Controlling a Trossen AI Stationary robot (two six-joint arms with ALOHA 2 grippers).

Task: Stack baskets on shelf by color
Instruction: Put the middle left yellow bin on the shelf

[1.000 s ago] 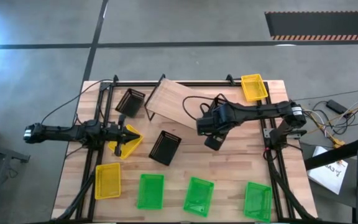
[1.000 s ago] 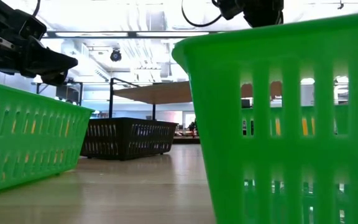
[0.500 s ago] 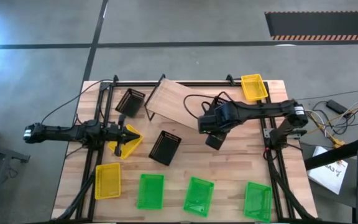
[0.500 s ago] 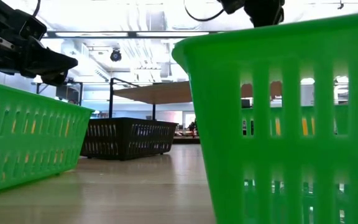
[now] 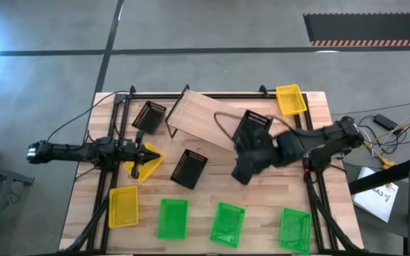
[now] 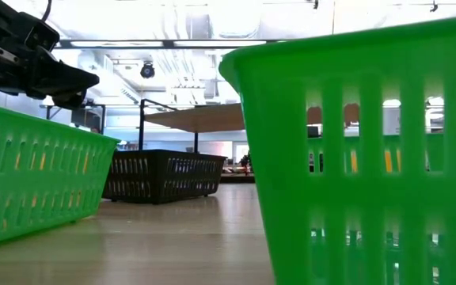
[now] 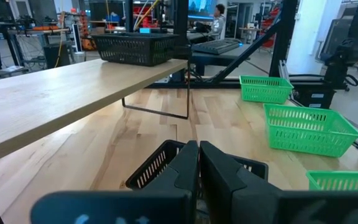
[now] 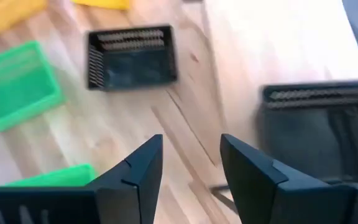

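Grey concrete floor surrounds the slatted worktop [image 5: 212, 178]. On the shelf [image 5: 201, 114], at its 3 o'clock end, sits a black basket [image 5: 253, 123]; more black, yellow and green ones lie across the worktop. They look light, stiff and thin-walled, best pinched on a rim. The right gripper [image 5: 242, 172] hovers with fingers apart, holding nothing; the left gripper [image 5: 150, 152], fingers closed, waits at 9 o'clock.

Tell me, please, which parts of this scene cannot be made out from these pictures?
- Right gripper: motion blur in the high view smears it; the wrist view shows it open and empty.
- Black basket on the shelf: the blurred right arm overlaps its near edge in the high view.
- Low view: a green basket fills the right half, hiding the table behind it.
- Left gripper: shut; its fingers hide part of the black basket beyond.
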